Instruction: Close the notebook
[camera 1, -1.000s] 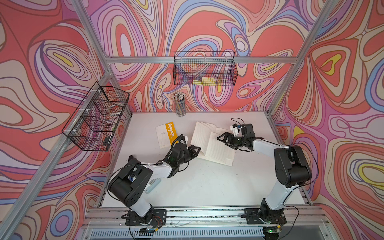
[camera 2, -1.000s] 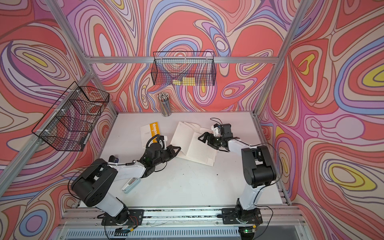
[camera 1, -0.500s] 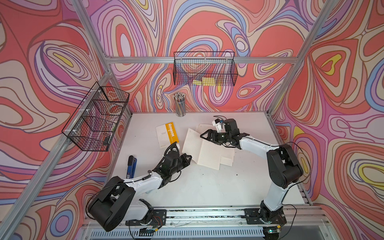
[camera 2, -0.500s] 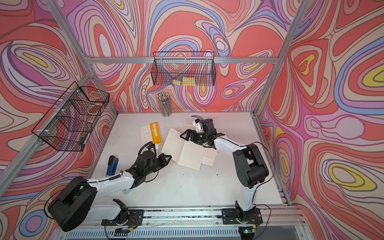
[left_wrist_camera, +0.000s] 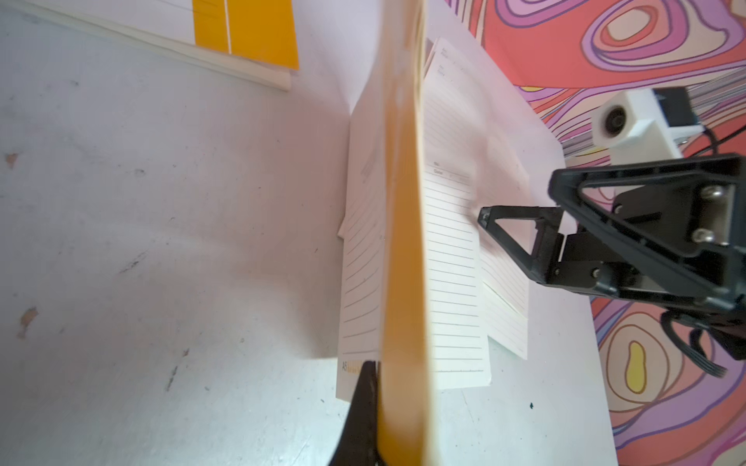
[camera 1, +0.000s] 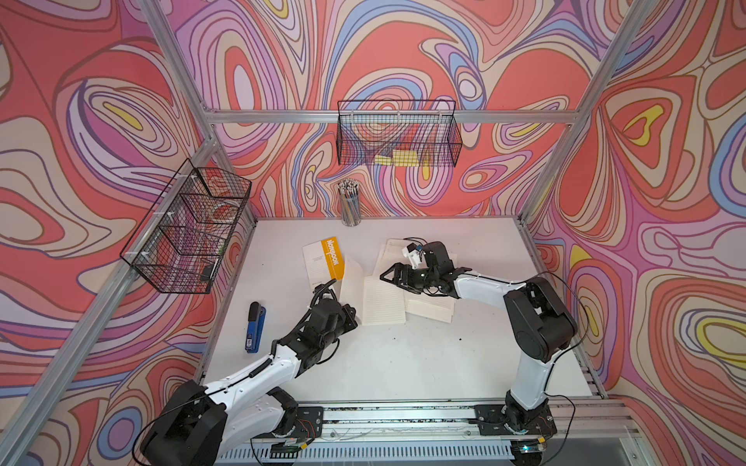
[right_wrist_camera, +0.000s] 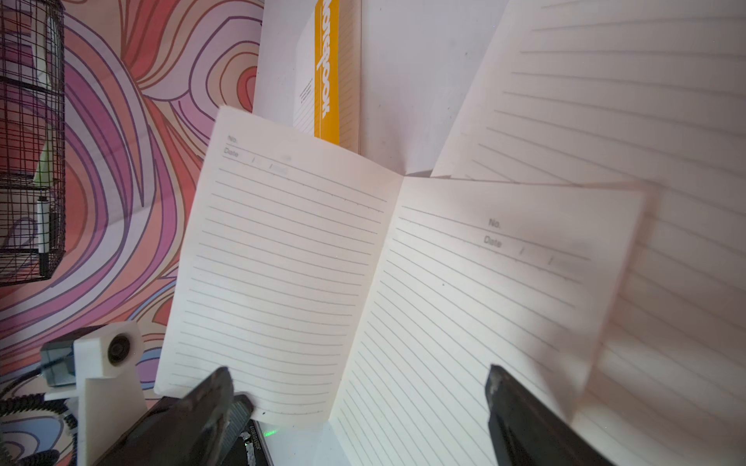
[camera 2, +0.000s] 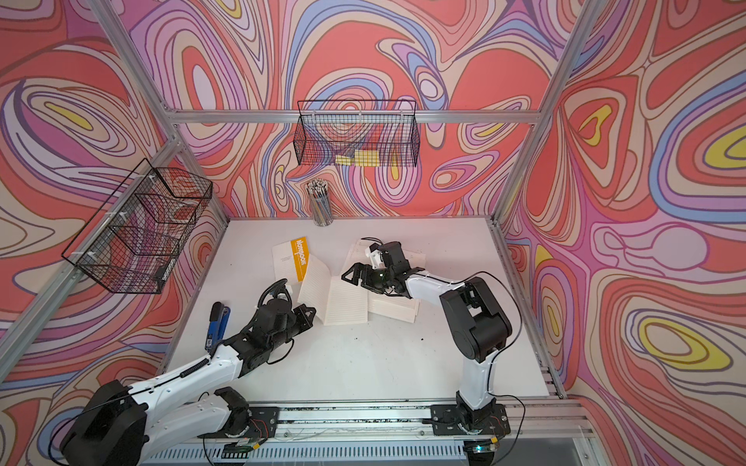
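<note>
Left wrist view: left pincer [left_wrist_camera: 373,369] tight on notebook [left_wrist_camera: 403,242], cover upright.

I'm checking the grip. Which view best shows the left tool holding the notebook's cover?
The left wrist view: the left tool pinches the raised orange cover, seen edge-on. In both top views the contact looks tiny and unclear. The right wrist view faces the pages.

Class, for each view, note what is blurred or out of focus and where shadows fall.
Left wrist view: the raised orange cover, near the lens, is smeared and shadows the table. Right wrist view: a page edge and the right fingers are blurred. Both top views: sharp, evenly lit.
</note>
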Controlling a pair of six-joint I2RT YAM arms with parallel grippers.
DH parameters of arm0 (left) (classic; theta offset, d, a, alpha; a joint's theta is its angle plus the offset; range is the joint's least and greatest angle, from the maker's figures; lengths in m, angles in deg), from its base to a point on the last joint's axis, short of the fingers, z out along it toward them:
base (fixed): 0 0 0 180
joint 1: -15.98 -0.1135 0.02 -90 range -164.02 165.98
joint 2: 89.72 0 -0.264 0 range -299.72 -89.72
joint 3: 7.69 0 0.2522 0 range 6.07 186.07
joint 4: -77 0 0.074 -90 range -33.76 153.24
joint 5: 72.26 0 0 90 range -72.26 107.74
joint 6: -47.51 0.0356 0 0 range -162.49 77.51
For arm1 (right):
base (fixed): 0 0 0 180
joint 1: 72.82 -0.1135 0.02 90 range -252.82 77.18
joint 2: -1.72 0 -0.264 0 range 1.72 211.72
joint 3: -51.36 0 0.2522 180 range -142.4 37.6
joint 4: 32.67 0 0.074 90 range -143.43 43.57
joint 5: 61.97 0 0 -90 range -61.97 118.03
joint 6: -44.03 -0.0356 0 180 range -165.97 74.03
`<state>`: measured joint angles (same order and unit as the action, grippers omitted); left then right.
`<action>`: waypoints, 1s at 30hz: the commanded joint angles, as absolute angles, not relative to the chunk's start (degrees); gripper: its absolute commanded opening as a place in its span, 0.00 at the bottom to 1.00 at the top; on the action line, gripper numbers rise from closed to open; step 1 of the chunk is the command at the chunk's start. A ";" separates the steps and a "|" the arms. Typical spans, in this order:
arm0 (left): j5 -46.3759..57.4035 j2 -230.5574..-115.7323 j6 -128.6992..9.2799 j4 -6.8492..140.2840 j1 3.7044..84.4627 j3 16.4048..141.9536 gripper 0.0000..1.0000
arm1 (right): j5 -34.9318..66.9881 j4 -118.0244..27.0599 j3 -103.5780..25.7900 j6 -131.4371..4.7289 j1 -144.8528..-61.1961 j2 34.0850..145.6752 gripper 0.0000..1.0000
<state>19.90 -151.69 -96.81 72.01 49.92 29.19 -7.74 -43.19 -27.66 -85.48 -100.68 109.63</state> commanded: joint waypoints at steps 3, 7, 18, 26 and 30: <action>22.57 -151.97 -96.08 67.75 50.09 30.74 0.00 | -7.29 -41.52 -27.88 -85.71 -101.80 112.37 0.98; 22.53 -152.11 -94.96 65.59 50.09 32.34 0.00 | -7.85 -39.92 -27.20 -86.19 -101.74 113.80 0.98; 20.42 -153.96 -93.16 64.77 50.08 34.01 0.00 | -8.41 -38.22 -26.92 -87.26 -102.48 115.27 0.99; 19.84 -154.71 -92.67 64.59 50.09 34.55 0.00 | -8.44 -36.33 -25.05 -88.10 -102.62 116.28 0.99; 18.59 -155.52 -92.30 64.90 50.09 34.97 0.02 | -8.45 -35.88 -24.64 -88.15 -102.71 117.15 0.98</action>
<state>19.96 -154.69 -93.16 66.00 49.92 33.45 -8.51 -36.56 -25.95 -87.71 -102.23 115.25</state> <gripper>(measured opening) 0.054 0.984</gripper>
